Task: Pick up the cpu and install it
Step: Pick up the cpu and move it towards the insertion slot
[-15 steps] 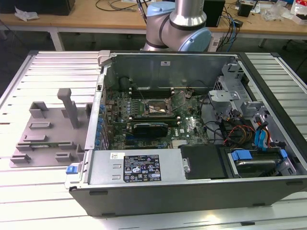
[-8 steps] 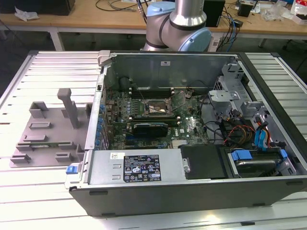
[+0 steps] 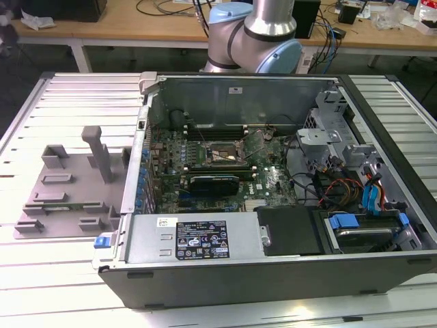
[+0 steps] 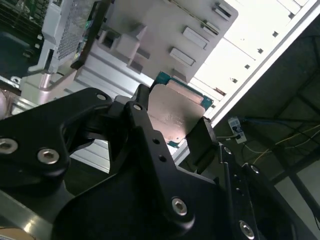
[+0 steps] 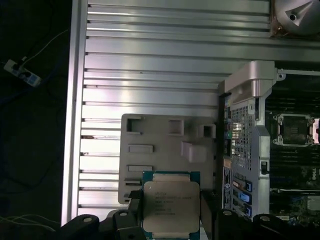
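The cpu [image 5: 171,205], a flat square chip with a silvery top and a green rim, is held by its two side edges between black fingers [image 5: 131,201]. My gripper [image 5: 170,212] is shut on it and hangs high above the grey holder block [image 5: 165,145]. In the second wrist view the cpu [image 4: 175,112] sits between the two fingertips of the gripper [image 4: 172,120], with the grey holder [image 4: 165,30] far below. The open motherboard socket [image 3: 222,154] lies inside the computer case; the first wrist view has the socket [image 5: 295,130] off to one side of the chip.
The open computer case [image 3: 273,273] lies on a ribbed metal table [image 3: 41,273]. The grey holder block [image 3: 65,184] stands at the exterior view's left of the case. Cables and drive cages [image 3: 362,191] fill the case's right side. The arm's base [image 3: 256,41] stands behind the case.
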### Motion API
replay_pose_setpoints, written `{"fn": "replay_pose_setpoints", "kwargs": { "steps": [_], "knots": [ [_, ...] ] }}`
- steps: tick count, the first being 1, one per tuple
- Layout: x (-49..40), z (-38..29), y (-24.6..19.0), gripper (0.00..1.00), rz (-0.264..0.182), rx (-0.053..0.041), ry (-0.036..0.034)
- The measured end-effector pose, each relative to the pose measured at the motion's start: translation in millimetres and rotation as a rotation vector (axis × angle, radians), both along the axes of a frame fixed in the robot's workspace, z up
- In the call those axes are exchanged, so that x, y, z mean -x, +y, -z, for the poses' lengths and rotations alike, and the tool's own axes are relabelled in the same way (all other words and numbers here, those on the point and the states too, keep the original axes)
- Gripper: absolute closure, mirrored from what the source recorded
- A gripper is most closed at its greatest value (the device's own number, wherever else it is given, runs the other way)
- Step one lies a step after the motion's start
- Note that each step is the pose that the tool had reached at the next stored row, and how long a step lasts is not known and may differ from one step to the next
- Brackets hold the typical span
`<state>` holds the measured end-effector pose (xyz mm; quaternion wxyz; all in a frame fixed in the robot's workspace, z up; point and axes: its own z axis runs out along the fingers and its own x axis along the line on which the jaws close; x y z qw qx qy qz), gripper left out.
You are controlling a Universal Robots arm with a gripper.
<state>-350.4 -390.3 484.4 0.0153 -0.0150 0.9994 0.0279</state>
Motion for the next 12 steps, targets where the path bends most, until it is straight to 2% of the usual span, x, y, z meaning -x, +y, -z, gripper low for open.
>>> {"fn": "replay_pose_setpoints", "kwargs": {
  "steps": [3, 5, 9, 10, 12],
  "knots": [
    [-29.1, 1.1, 0.0, 0.45, 0.000, -0.0002, 0.0020],
    [-45.3, 1.4, -0.1, 0.45, 0.000, 0.0000, 0.0028],
    [-68.9, 2.1, -0.1, 0.45, 0.000, -0.0001, 0.0034],
    [-80.1, 2.4, -0.1, 0.45, 0.000, 0.0000, 0.0038],
    [-91.3, 2.8, -0.1, 0.45, 0.000, 0.0000, 0.0043]
  ]
}}
